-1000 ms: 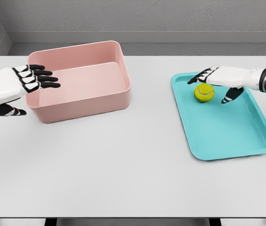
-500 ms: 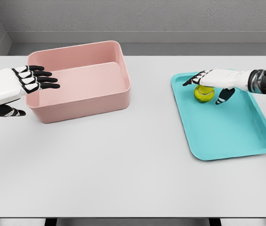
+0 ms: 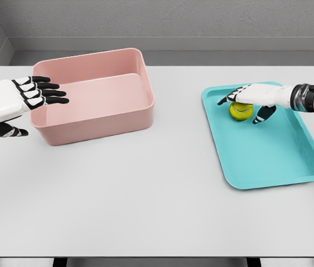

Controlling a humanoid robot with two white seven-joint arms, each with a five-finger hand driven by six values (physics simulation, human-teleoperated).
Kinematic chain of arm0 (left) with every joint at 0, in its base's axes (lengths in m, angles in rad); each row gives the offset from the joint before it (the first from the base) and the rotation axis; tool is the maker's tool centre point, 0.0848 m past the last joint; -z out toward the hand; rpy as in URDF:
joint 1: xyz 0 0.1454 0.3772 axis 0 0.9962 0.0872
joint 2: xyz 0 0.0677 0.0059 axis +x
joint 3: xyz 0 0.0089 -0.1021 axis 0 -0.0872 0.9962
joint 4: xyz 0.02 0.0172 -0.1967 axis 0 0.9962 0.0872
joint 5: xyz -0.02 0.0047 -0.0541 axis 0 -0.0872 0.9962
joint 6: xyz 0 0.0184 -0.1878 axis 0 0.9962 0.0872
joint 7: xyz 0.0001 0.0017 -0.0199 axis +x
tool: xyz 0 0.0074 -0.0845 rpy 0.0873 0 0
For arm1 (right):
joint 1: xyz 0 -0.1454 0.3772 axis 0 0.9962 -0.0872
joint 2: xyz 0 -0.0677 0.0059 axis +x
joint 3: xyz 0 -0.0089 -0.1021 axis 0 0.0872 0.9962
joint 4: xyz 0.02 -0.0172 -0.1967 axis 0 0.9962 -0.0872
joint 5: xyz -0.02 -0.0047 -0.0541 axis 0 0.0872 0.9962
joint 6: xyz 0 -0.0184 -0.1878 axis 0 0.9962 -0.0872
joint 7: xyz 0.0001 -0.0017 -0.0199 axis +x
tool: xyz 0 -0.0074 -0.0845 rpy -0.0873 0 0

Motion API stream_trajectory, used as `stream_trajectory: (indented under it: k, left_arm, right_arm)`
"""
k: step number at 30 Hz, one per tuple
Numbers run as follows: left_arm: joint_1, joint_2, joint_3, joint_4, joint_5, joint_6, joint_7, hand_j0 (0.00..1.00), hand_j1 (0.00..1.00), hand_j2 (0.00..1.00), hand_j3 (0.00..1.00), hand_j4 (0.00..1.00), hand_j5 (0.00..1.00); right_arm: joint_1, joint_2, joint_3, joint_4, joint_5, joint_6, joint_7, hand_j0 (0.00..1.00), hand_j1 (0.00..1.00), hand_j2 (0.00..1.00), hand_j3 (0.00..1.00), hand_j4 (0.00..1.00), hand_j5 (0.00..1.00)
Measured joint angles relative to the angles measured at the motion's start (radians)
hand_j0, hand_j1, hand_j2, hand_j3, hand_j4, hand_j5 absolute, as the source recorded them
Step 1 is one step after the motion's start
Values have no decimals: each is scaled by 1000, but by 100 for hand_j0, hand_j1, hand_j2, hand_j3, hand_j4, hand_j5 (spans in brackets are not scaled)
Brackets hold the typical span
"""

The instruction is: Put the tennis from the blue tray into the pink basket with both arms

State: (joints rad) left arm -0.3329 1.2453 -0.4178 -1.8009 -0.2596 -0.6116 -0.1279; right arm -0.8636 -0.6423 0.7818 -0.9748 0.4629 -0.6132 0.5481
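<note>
A yellow-green tennis ball (image 3: 240, 112) lies in the far left part of the blue tray (image 3: 268, 158). My right hand (image 3: 248, 102) is draped over the ball's top, fingers spread to its left and thumb down at its right side, not closed round it. The pink basket (image 3: 93, 119) stands at the back left of the table. My left hand (image 3: 34, 94) hovers flat over the basket's left rim with its fingers stretched out and nothing in them.
The white table (image 3: 146, 194) runs wide and bare in front of both containers. A grey wall rises behind the table's far edge.
My right hand has dropped and slid left from beside the ball onto its top. The ball, tray, basket and left hand have barely moved.
</note>
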Motion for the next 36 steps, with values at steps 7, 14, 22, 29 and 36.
stream_trajectory:
  k: [7,14,22,29,36]
  left_arm:
    - [0,1,0,0,1,0,0,100,100,100,100,100,100]
    - [0,4,0,0,1,0,0,100,100,100,100,100,100]
    - [-2,6,0,0,1,0,0,100,100,100,100,100,100]
    - [-2,5,0,0,7,0,0,100,100,100,100,100,100]
    - [-3,5,1,0,9,0,0,100,100,100,100,100,100]
  right_arm:
    - [0,0,-3,7,1,0,-3,87,87,87,87,87,87]
    - [0,1,-2,12,2,0,-3,83,83,83,83,83,83]
    - [0,10,-2,27,5,0,-3,80,80,80,80,80,80]
    - [0,11,-5,28,5,0,-5,63,63,63,63,63,63]
    - [0,11,-8,28,7,0,-6,59,59,59,59,59,59]
